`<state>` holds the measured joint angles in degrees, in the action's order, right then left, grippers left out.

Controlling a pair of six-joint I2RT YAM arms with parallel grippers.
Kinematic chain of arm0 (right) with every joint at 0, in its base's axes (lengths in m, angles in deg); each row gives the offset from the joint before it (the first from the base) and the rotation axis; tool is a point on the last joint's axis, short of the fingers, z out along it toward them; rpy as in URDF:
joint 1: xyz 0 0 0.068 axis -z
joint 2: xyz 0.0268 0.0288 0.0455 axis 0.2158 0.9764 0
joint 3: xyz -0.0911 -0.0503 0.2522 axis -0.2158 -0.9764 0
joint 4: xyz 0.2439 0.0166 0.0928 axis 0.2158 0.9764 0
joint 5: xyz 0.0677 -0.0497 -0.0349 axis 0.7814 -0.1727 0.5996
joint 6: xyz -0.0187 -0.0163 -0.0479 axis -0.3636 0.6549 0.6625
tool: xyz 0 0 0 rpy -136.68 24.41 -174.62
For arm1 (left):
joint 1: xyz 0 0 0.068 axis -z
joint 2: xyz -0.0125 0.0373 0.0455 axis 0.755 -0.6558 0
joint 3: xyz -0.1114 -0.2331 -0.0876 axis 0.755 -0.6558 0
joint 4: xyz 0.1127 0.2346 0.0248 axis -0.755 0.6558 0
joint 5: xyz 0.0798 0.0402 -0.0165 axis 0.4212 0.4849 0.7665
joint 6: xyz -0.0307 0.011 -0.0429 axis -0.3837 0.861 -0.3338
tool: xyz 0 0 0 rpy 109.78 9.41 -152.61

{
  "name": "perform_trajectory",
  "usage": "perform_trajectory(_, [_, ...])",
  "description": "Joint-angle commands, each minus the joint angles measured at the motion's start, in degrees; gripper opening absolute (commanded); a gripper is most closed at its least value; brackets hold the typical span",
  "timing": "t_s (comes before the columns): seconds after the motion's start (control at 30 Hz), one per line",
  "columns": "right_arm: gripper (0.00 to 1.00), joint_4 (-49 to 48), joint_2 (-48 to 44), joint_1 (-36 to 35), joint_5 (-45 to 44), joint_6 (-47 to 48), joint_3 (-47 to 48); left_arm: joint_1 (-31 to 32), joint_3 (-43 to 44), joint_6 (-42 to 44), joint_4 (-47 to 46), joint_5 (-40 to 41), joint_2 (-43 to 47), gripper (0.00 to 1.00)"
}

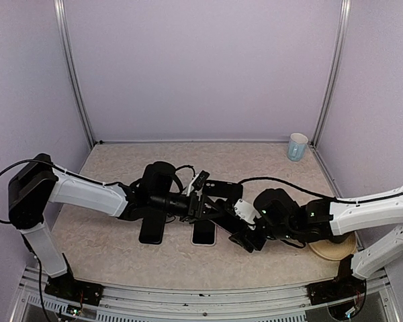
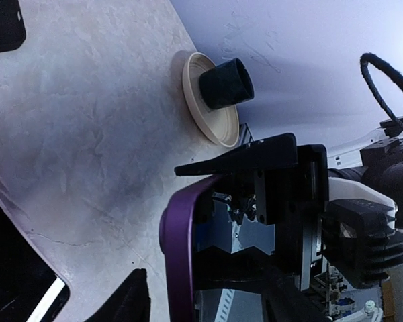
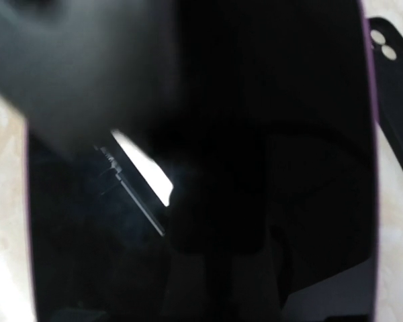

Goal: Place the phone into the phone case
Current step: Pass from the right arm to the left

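- Two robot arms meet over the middle of a pale, marbled desk (image 2: 87, 134) and handle one phone between them.
- The phone (image 3: 201, 168), black-screened with a purple rim, is lifted clear of the desk and tilted. It sits so close to the right wrist camera that it nearly fills that view.
- The right fingers (image 2: 245, 155) appear to be pinching the phone. One black finger lies along its upper edge, which seems to be what keeps it up and angled.
- The left fingers (image 2: 136, 300) are spread, with the phone's rounded purple corner standing in the gap between them. A gap shows beside the one finger that is clear, so they grip nothing yet.
- This looks like a handover or a shared grip, probably to steady and turn the phone before it goes into the case.
- The phone case (image 3: 396, 94), black with two round lens holes, lies flat on the desk just beside the raised phone, at the right edge of the right wrist view. The phone is not in it.
- From above, two dark flat slabs (image 1: 152, 228) lie side by side under the arms; the case lies just beyond them, its lens holes showing.
- At the near right a cream plate (image 2: 218, 131) carries a black cup (image 2: 225, 84). A pale blue cup (image 1: 297, 146) stands far right, well apart from the work.
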<state>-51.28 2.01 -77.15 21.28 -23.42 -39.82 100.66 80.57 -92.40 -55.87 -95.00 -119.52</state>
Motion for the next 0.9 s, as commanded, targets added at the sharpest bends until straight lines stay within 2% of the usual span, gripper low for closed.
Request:
perform_trajectory(0.0, [0.30,-4.95,-0.36,-1.08,-2.14,1.41,1.06,0.47,1.32,-2.17,-6.08,-4.06,-2.93,0.47])
perform_trajectory(0.07, [0.30,-5.36,-0.44,-1.27,-2.51,1.56,0.91,0.48,1.30,-2.56,-6.90,-4.32,-3.57,0.39])
perform_trajectory(0.2, [0.31,-5.97,-0.75,-1.42,-3.03,1.83,0.29,0.57,1.51,-2.57,-7.60,-4.47,-3.75,0.16])
perform_trajectory(0.43, [0.37,-7.01,-2.30,-1.41,-4.90,1.54,-1.05,0.51,2.05,-3.54,-9.14,-5.52,-4.22,0.00])
perform_trajectory(0.5, [0.44,-7.09,-2.75,-1.41,-5.59,1.46,-1.28,0.48,1.81,-4.07,-10.47,-5.91,-4.20,0.00])
perform_trajectory(0.7, [0.76,-6.71,-4.53,-1.39,-6.68,0.01,-1.82,0.44,0.72,-5.20,-13.72,-6.10,-2.82,0.00])
perform_trajectory(0.8, [0.94,-7.20,-8.15,-1.20,-4.62,-1.55,-2.71,-0.16,-0.63,-3.96,-14.24,-4.50,-0.70,0.00])
perform_trajectory(0.87, [0.99,-7.80,-10.99,-0.65,-1.54,-2.84,-3.58,-0.73,-2.06,-3.59,-15.78,-3.54,1.11,0.00])
